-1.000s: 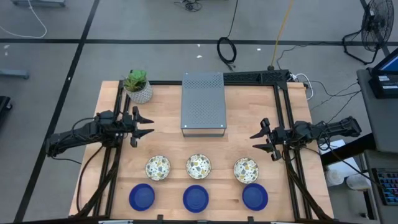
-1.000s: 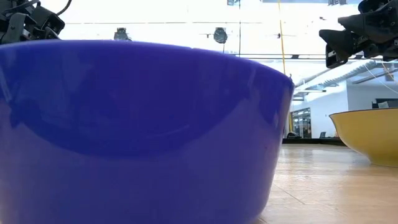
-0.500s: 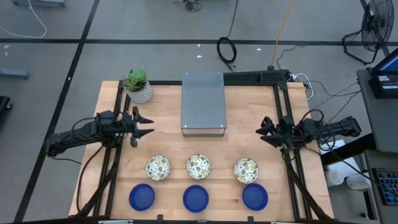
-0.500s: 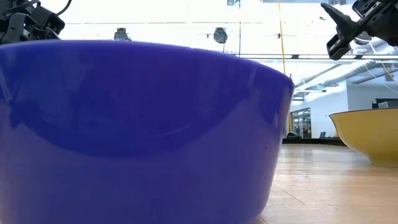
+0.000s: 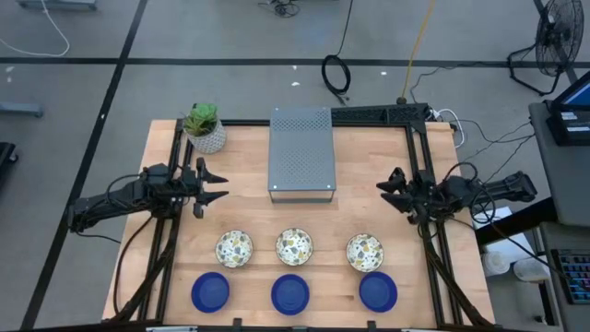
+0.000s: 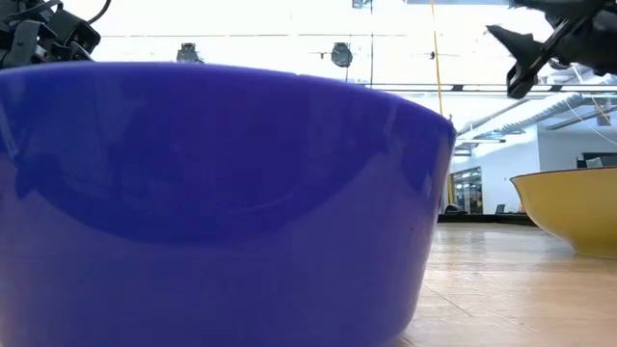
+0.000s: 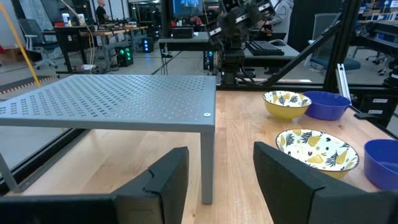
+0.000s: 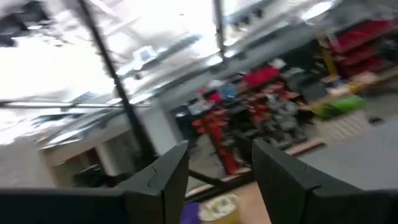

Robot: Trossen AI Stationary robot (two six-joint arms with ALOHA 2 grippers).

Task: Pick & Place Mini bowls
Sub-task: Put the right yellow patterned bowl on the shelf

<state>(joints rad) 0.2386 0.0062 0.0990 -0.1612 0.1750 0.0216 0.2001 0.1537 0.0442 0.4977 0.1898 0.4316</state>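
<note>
Nearest the front edge of the table [image 5: 442,157] lie three solid blue bowls [image 5: 289,294] in a row, and just behind them a second row of three cream speckled bowls [image 5: 294,246], each bowl standing apart from its neighbours and none stacked. All six are small, round and shallow with a smooth glossy finish; the low view shows a blue wall curving up to a thin rim, and a speckled one reads yellow on its outside. They look light and rigid, probably glazed ceramic or hard plastic, so likely slippery and liable to chip or skid if nudged. The sensible hold is probably across the rim, one finger inside and one outside the wall, since the full width looks too broad for the jaws. Farther back, at mid-table, the two arms flank the rows: the left gripper [image 5: 210,185] hovers over the left side with its fingers partly open and nothing between them, as its wrist view confirms. The right gripper [image 5: 389,189] hangs above the right side, also partly open and empty, its camera tilted up toward the room. Beyond them a grey perforated metal platform [image 5: 300,153] on thin legs stands at the centre back, and a white textured pot with a green plant [image 5: 204,129] sits at the far left corner.
</note>
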